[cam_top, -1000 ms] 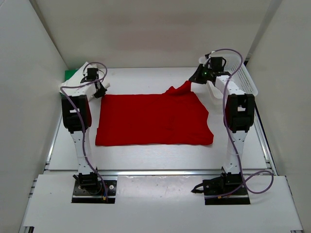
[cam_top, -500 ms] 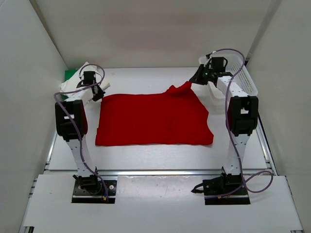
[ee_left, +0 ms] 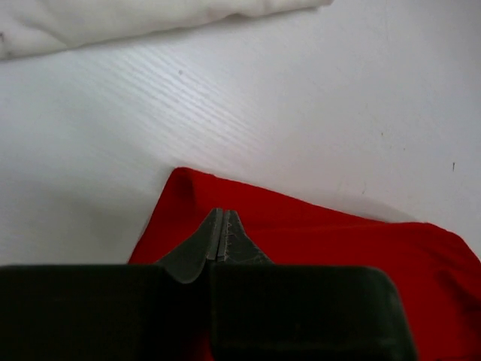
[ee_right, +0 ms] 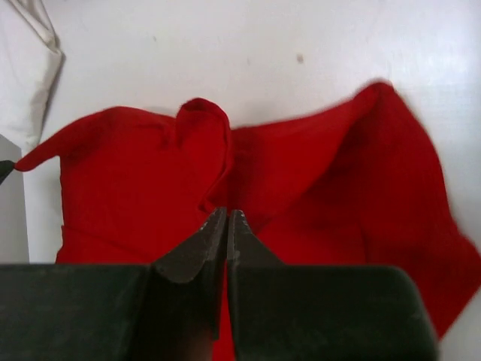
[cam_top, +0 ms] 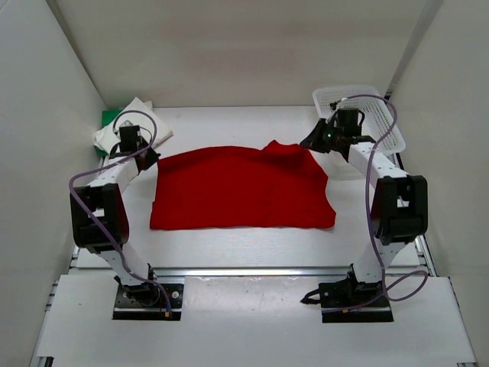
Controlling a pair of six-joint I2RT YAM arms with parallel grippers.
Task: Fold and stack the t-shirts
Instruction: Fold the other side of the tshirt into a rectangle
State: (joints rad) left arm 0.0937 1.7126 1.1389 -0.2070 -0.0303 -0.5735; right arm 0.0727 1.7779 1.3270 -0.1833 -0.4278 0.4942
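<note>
We are pinching the red shirt [cam_top: 241,187], spread on the table [cam_top: 229,241], right gripper [ee_right: 226,219] clamped on its bunched far-right corner, left gripper [ee_left: 222,226] closed at far-left corner, hold unclear, aiming for matched, level lifts.

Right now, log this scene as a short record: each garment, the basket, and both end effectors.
red t-shirt: spread flat in the centre, far right corner bunched up
white t-shirt: folded, far left
green t-shirt: only an edge shows at the white one's left; seems to lie under it
basket: far right, behind the right arm
left end effector: shut, over the red t-shirt's far left corner; pinch on cloth unconfirmed
right end effector: shut, over the bunched corner; pinch unconfirmed
</note>
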